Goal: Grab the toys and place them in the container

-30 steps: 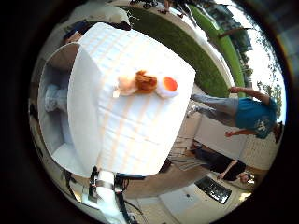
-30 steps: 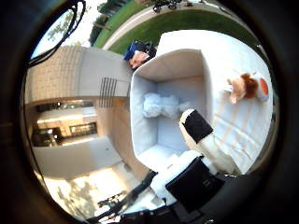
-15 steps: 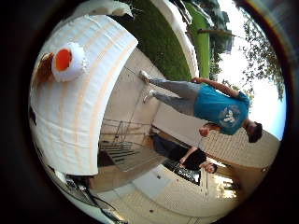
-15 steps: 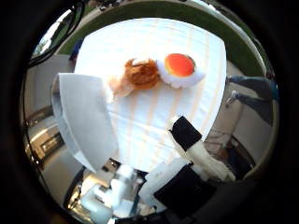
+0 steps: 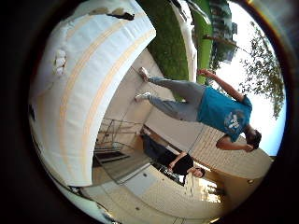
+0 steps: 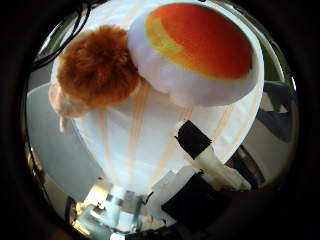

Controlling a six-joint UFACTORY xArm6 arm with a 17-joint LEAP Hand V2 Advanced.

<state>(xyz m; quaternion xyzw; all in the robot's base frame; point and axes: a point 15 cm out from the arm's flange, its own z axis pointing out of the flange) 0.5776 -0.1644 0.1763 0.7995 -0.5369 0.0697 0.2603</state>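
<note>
A white plush fried egg with an orange yolk (image 6: 200, 50) lies on the white, orange-striped tablecloth (image 6: 145, 150). It fills much of the thumb side view, so it is close under the palm. Touching its side is a brown furry toy with a cream body (image 6: 95, 72). My right hand (image 6: 207, 160) shows one straight white finger with a black tip (image 6: 192, 140), reaching over the cloth just short of the egg and touching neither toy. A pale grey surface (image 6: 47, 145) beside the table's edge may be the container; I cannot tell.
In the little finger side view the striped tablecloth (image 5: 79, 102) drops off at its edge to paved ground (image 5: 140, 88), with a metal frame (image 5: 114, 154) beside the table and grass (image 5: 168, 37) further out.
The hand has come down towards the table. The egg and the brown toy now fill much more of the thumb side view, and the little finger side view has lost sight of the egg's yolk.
</note>
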